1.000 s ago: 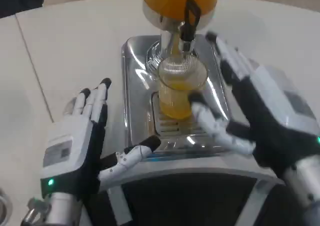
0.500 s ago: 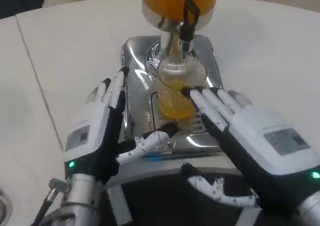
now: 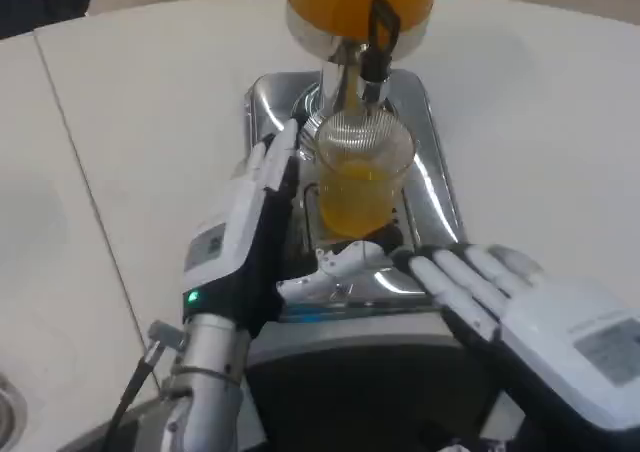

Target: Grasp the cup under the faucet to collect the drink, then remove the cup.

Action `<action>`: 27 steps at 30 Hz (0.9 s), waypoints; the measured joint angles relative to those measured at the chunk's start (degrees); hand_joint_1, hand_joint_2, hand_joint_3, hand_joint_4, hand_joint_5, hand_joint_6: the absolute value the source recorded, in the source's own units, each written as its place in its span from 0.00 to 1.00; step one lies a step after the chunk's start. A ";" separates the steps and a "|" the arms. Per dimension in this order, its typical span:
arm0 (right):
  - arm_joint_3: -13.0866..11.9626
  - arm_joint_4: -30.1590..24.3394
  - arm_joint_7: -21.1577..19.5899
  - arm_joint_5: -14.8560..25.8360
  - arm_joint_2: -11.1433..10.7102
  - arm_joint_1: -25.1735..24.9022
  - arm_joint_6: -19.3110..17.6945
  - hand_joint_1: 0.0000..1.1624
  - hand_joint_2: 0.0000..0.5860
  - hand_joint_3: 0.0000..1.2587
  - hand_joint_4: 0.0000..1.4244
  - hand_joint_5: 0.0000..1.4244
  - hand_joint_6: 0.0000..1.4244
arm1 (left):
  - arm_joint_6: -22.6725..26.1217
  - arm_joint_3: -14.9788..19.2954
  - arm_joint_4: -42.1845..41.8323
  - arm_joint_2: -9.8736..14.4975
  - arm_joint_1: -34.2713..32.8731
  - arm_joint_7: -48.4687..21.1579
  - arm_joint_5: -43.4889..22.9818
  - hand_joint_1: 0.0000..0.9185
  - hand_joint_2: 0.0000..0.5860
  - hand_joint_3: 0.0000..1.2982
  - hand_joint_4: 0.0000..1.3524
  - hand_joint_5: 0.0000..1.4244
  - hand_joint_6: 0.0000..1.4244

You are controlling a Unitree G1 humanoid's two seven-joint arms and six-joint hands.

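While open white tabletop (image 3: 140, 122) spreads wide to either side in the head view, the cup (image 3: 362, 177) of orange drink stands on the chrome tray (image 3: 432, 187) beneath the faucet (image 3: 376, 42). Just beside its left, the left hand (image 3: 250, 237) reaches with fingers spread, gripping nothing. Nearer, the right hand (image 3: 520, 307) hovers apart from the cup, fingers extended.

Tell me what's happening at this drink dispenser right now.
A clear cup partly filled with orange drink stands on the shiny tray under the faucet of the juice dispenser. The robot's left hand is right beside the cup's left side, fingers extended and thumb reaching below it, but not closed around it. The right hand hovers open near the tray's front right edge, holding nothing.
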 measured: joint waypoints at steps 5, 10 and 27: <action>-0.12 0.32 -0.80 -1.88 2.24 3.35 -1.15 0.50 0.63 0.00 0.00 0.00 0.01 | -0.93 -0.72 1.96 -0.13 -0.75 0.31 -0.04 0.25 0.07 0.00 0.00 0.00 0.02; 0.03 -1.17 0.42 -2.53 4.86 3.95 -0.88 0.50 0.63 0.00 0.00 0.00 0.01 | -1.15 -1.09 5.88 -0.96 -3.39 1.19 -0.09 0.24 0.07 0.00 0.00 0.00 0.02; 0.85 2.08 5.62 -4.47 8.22 -2.22 3.68 0.50 0.59 0.00 0.00 0.00 0.04 | -2.15 -2.65 18.00 -5.13 -12.00 5.94 -1.61 0.31 0.08 0.00 0.00 0.10 0.14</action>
